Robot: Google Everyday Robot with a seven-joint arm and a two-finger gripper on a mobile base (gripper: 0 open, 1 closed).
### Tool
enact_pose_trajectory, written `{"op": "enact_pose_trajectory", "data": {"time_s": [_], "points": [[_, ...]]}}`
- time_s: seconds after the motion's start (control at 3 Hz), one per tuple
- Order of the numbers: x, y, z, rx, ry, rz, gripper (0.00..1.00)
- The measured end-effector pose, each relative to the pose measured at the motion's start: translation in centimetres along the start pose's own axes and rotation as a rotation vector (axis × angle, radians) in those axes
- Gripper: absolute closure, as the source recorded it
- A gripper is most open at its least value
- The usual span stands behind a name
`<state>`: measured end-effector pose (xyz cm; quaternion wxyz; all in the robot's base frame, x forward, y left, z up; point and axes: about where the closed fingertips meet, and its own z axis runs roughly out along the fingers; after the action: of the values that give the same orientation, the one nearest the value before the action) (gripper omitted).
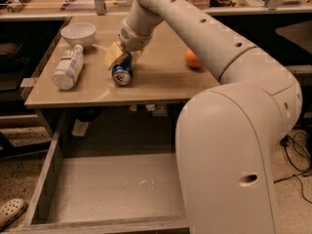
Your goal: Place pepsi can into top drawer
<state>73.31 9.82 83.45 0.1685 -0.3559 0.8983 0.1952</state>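
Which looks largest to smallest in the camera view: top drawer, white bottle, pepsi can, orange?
top drawer
white bottle
pepsi can
orange
The pincer is at the can on the tabletop.
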Motion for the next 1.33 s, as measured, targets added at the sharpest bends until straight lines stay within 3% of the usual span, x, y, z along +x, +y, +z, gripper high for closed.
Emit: {"op": "enact_pose_trajectory", "data": {"time_s": [0.33,1.0,1.33], "points": [[0.0,0.0,0.0,0.0,0.0,0.0,1.0],[0.2,1.1,-1.6,0.012,-0.002,-0.023,1.0],[4.0,3.7,-4.8,0.054,0.015,-0.004,1.0]]}}
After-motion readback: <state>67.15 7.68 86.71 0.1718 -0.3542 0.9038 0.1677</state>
